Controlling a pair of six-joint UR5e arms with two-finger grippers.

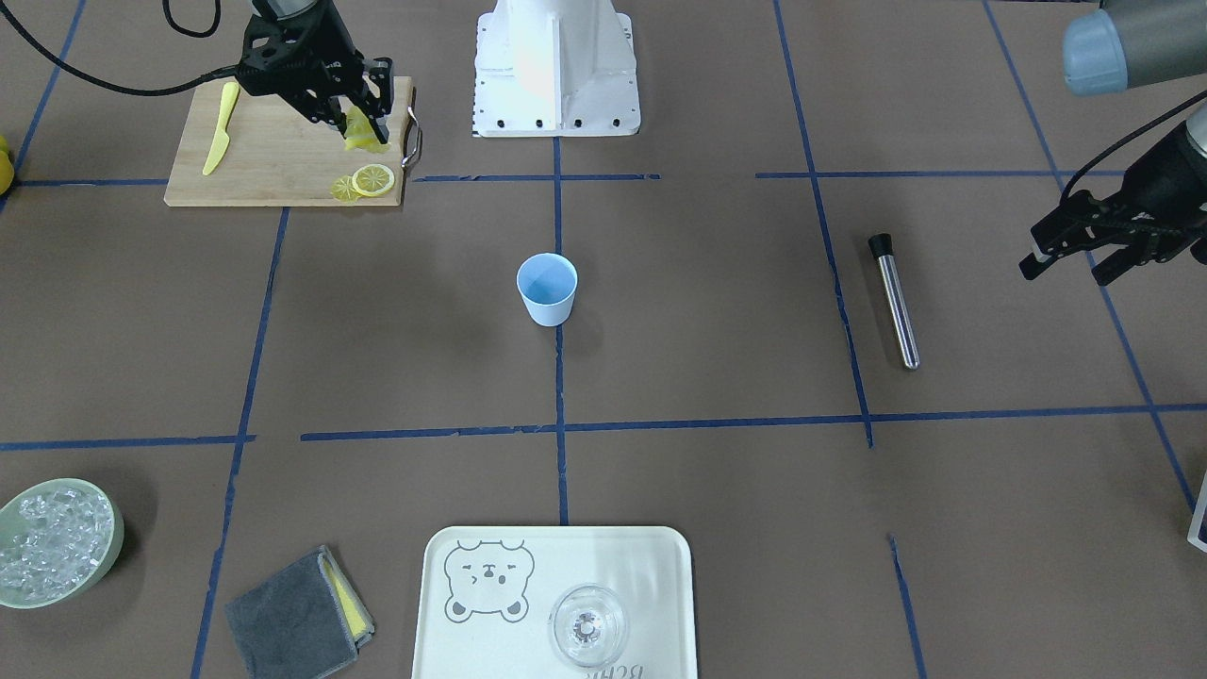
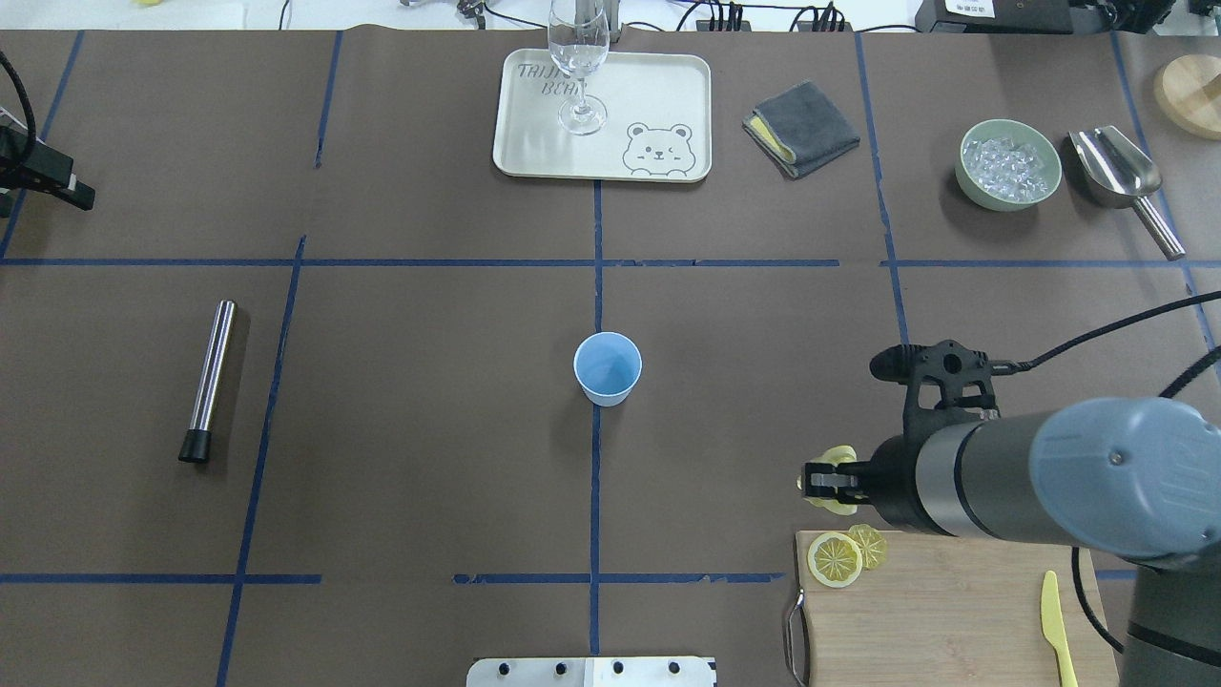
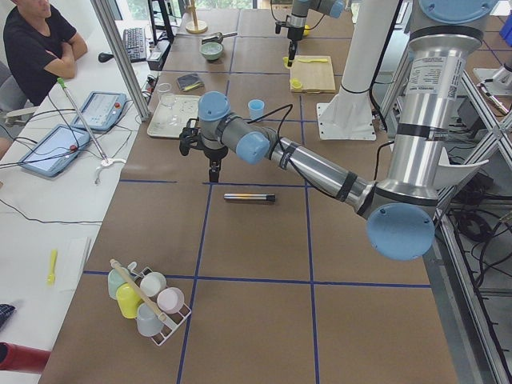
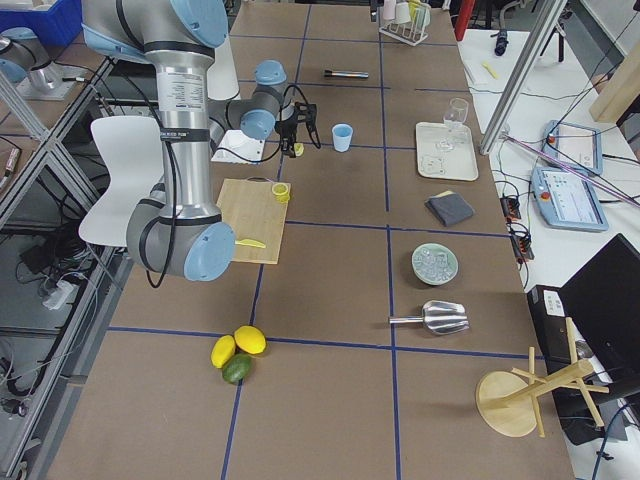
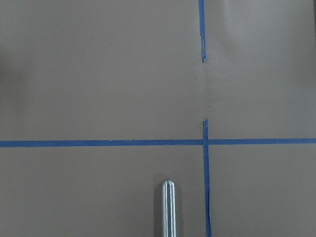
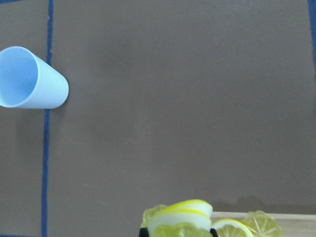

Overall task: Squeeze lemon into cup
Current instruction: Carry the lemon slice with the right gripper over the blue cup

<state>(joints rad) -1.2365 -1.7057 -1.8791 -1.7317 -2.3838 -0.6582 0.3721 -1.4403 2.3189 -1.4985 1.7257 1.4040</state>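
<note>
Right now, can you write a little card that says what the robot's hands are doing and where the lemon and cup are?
right gripper: shut on thin yellow lemon slices, in the air near the wooden cutting board
left gripper: open, empty, off at the side
small light-blue tumbler cup: upright, mid-table, nothing seen inside
spare round lemon slices: two, flat on the board's corner
lemon over cup: not yet

Matte plastic cup [image 1: 547,290], wooden board [image 1: 283,156], shiny metal rod [image 1: 897,311], brown paper tabletop [image 1: 717,321].
</note>
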